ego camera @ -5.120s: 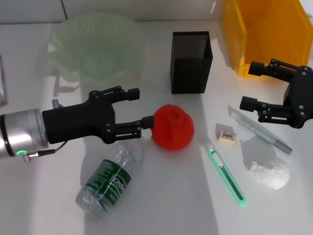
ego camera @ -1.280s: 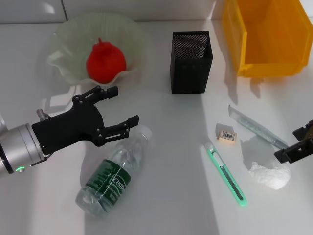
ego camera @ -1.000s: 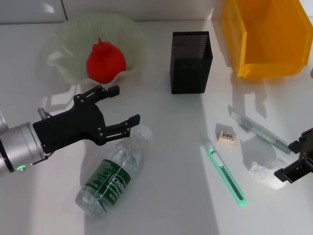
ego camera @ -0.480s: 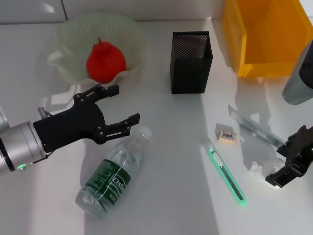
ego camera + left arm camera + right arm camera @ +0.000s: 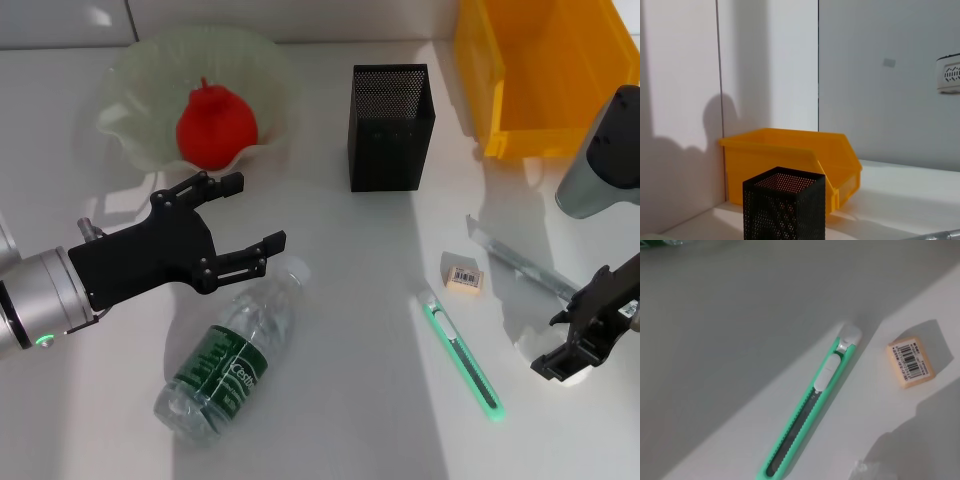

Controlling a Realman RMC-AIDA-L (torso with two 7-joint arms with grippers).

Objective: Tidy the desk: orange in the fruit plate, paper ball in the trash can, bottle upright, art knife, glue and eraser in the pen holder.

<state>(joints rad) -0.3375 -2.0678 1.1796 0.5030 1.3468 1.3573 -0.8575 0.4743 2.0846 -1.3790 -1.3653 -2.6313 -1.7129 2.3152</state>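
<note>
**Right tool down on paper ball, left tool spread above bottle**

Head view: I see the right tool (image 5: 583, 330) lowered at the right edge of the bench (image 5: 350, 400), directly over the paper ball (image 5: 573, 375); only a sliver of white shows under its lower finger. I cannot tell whether it is clenched or released on the wad. Just beside it toward the middle lies the green art knife (image 5: 460, 350), flat. The eraser (image 5: 463, 274) sits just beyond the knife's white end, apart from the tool. A grey flat stick (image 5: 515, 258) lies beyond the tool, angled toward the eraser. The left tool (image 5: 240, 225) is released, fingers spread wide, holding nothing, hovering just above the cap end of the bottle (image 5: 232, 355), which lies on its side. The orange (image 5: 215, 125) rests in the fruit plate (image 5: 130, 70), behind the left tool. The pen holder (image 5: 391, 125) stands upright mid-bench, the trash can (image 5: 545, 70) at far right.

Left wrist view: pen holder (image 5: 784, 210) near, trash can (image 5: 790, 160) just behind it. No tool fingers visible here.

Right wrist view: art knife (image 5: 812, 415) diagonal on the bench, eraser (image 5: 910, 362) near its white end, barcode up. A scrap of paper ball (image 5: 860, 467) shows at the edge.
</note>
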